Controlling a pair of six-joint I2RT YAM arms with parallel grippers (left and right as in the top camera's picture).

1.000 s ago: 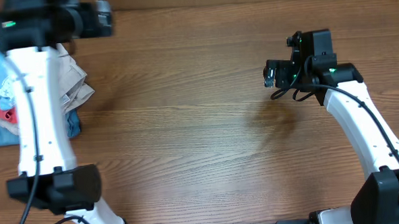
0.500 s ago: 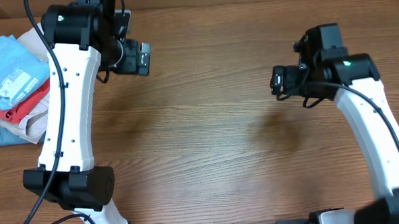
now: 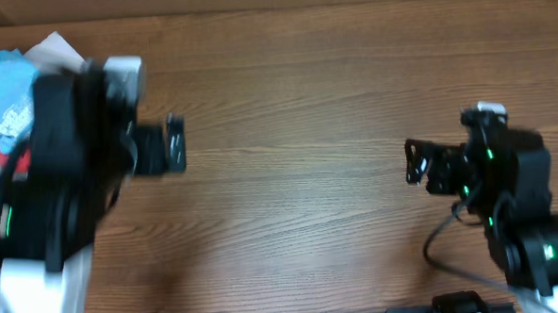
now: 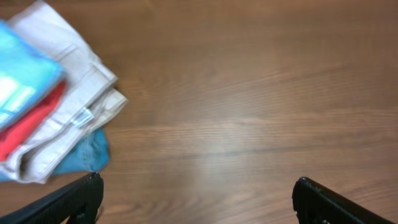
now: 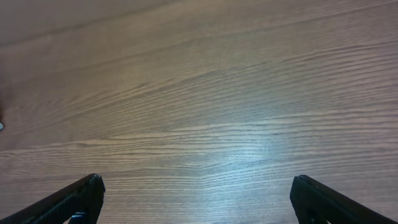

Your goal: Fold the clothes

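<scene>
The clothes, a sky-blue T-shirt (image 3: 2,88) with white print, lie on top of a pile at the table's far left back corner. In the left wrist view the T-shirt (image 4: 22,78) is at the upper left edge. My left gripper (image 3: 173,144) hovers to the right of the pile, apart from it, open and empty; its fingertips (image 4: 92,186) are spread wide over bare wood. My right gripper (image 3: 412,161) is on the right side of the table, open with nothing between its fingers (image 5: 93,188), over bare wood.
Under the T-shirt lie a red shirt (image 4: 34,121), folded beige trousers (image 4: 78,102) and blue denim (image 4: 93,152). The wooden table (image 3: 286,100) stretches between the two arms. The left arm's body hides part of the pile from above.
Both arms have drawn back toward the table's front edge. The left gripper moved nearer; the right gripper moved nearer and to the right. Both stayed open.
</scene>
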